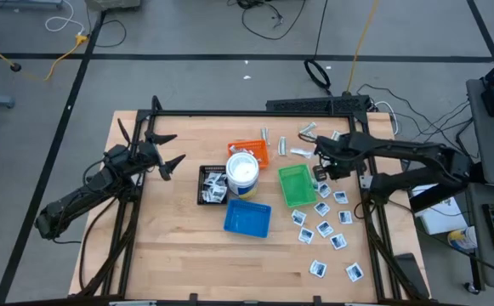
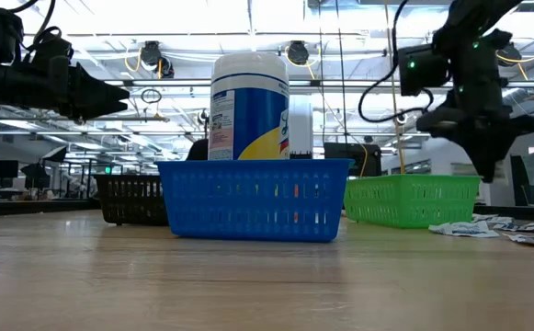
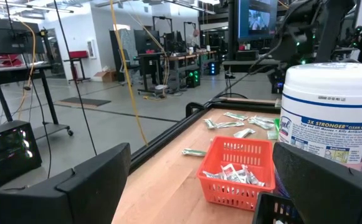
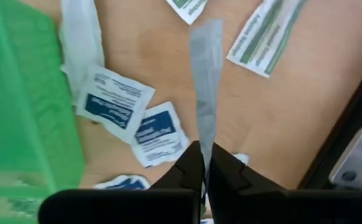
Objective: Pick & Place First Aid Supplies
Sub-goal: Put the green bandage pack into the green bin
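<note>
"3X STRONGER" on white tub

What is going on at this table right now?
The right claw is shut on a narrow grey wrapped strip, lifted above the table beside the green tray, over loose white packets. The left claw waits open and empty at the table's left side. The orange tray and the black tray already hold some supplies.

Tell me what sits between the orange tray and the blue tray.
The white tub with a blue band stands between the orange tray and the blue tray, as the high view shows.
</note>
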Robot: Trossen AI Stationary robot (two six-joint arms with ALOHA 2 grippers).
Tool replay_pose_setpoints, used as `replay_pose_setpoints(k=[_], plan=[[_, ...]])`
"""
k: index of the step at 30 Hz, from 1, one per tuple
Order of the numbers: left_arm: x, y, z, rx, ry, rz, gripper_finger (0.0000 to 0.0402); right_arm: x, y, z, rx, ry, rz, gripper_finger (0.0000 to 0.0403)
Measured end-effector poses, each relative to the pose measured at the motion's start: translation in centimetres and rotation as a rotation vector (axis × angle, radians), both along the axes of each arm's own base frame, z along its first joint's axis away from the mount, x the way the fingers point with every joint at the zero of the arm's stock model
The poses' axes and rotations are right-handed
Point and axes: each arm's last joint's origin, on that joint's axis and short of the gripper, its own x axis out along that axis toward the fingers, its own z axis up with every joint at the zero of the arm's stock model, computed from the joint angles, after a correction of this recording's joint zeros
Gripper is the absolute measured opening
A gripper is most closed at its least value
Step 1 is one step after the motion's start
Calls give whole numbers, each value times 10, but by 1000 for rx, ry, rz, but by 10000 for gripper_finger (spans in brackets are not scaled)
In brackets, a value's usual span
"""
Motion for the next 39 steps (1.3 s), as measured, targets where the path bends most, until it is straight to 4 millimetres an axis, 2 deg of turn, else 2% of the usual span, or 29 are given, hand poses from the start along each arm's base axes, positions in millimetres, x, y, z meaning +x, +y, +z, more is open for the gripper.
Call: replay_pose_setpoints(k=[6,9,17,27,31,39], plan=[[0,0,0,0,0,0,397,0,8,7,-12,-32,-122,3],[0,0,0,0,0,0,397,6,13,13,8,-45,-130,1],[0,0,0,0,0,0,397,54,20,41,-5,-107,-101,2],[0,0,0,0,0,0,397,106,24,54,-6,-137,-58,1],[0,0,0,0,0,0,397,115,24,48,-9,-137,-50,1],[0,0,0,0,0,0,397,131,26,20,-19,-42,-4,1]])
